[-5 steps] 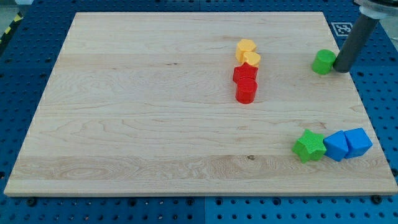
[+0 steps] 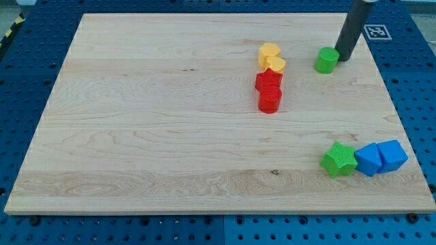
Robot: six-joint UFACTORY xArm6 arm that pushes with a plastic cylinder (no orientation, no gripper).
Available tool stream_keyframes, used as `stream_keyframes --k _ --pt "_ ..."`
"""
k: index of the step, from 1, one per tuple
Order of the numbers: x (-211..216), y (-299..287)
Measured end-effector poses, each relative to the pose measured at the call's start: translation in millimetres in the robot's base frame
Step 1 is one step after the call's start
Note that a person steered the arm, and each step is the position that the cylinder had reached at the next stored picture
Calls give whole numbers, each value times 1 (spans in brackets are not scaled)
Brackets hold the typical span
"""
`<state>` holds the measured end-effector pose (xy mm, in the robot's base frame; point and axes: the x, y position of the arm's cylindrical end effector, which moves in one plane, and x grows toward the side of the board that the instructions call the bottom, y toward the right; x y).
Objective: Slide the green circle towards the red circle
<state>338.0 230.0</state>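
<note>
The green circle (image 2: 326, 60) lies on the wooden board (image 2: 157, 122) toward the view's upper right. My tip (image 2: 343, 58) touches its right side, the dark rod rising up out of the view's top. The red circle (image 2: 270, 101) sits near the board's middle, left and below the green circle, touching a red star-like block (image 2: 269, 81) above it.
Two yellow blocks (image 2: 271, 58) stack in a column just above the red ones. A green star (image 2: 338, 160) and two blue blocks (image 2: 381, 157) sit in a row at the view's lower right. A marker tag (image 2: 375, 31) lies off the board's top right corner.
My tip has moved left and slightly up, pushing the green circle left toward the yellow and red column.
</note>
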Motion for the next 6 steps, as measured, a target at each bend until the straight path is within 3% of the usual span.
stream_keyframes --k 1,2,6 --pt "1 -3" --pt "-26 -34" --pt "28 -25"
